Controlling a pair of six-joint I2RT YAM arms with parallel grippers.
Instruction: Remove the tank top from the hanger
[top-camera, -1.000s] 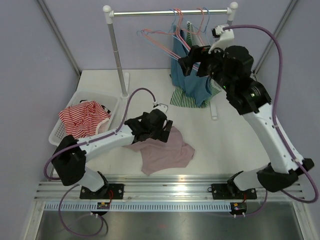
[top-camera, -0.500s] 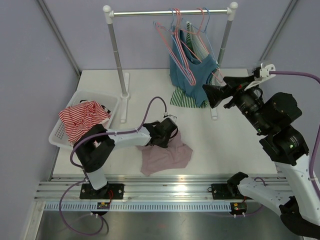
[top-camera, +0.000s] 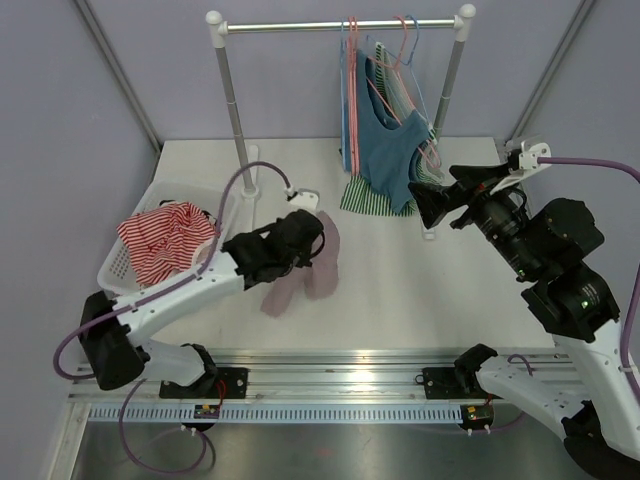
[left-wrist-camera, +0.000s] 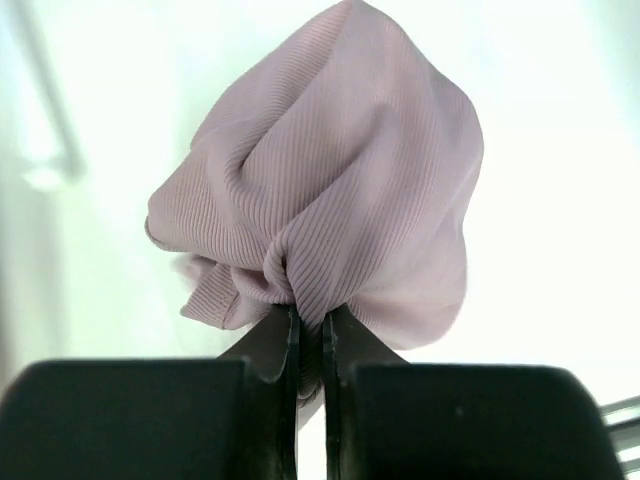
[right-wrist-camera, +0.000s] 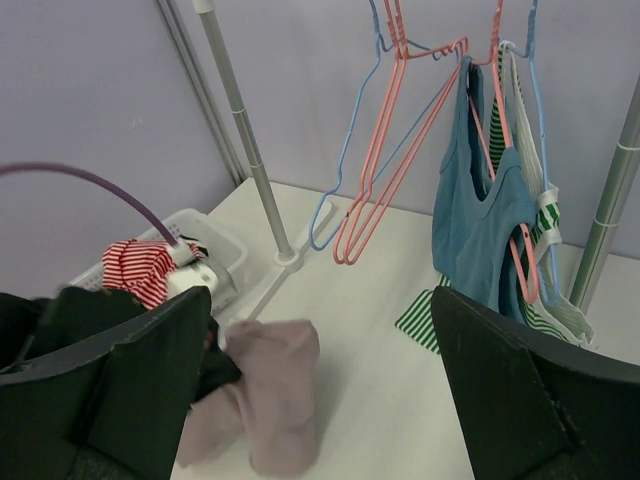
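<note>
Up it comes! The left gripper (top-camera: 316, 243), which half a second ago was pressed down on the mauve tank top (top-camera: 303, 266) lying flat on the table (top-camera: 420, 290), now has it lifted. The jaws are pinched tight on a fold of the ribbed cloth, and the rest hangs bunched below, left of centre and near the laundry basket (top-camera: 228, 203). The left arm has swung out to the left.

The right gripper (top-camera: 420, 204) is spread wide with nothing in it. It hangs on the right, back from the rack where it was working a second ago. The blue tank top (top-camera: 388, 150) is still on its pink hanger (right-wrist-camera: 500, 130), at the right end of the rail (top-camera: 300, 25).
</note>
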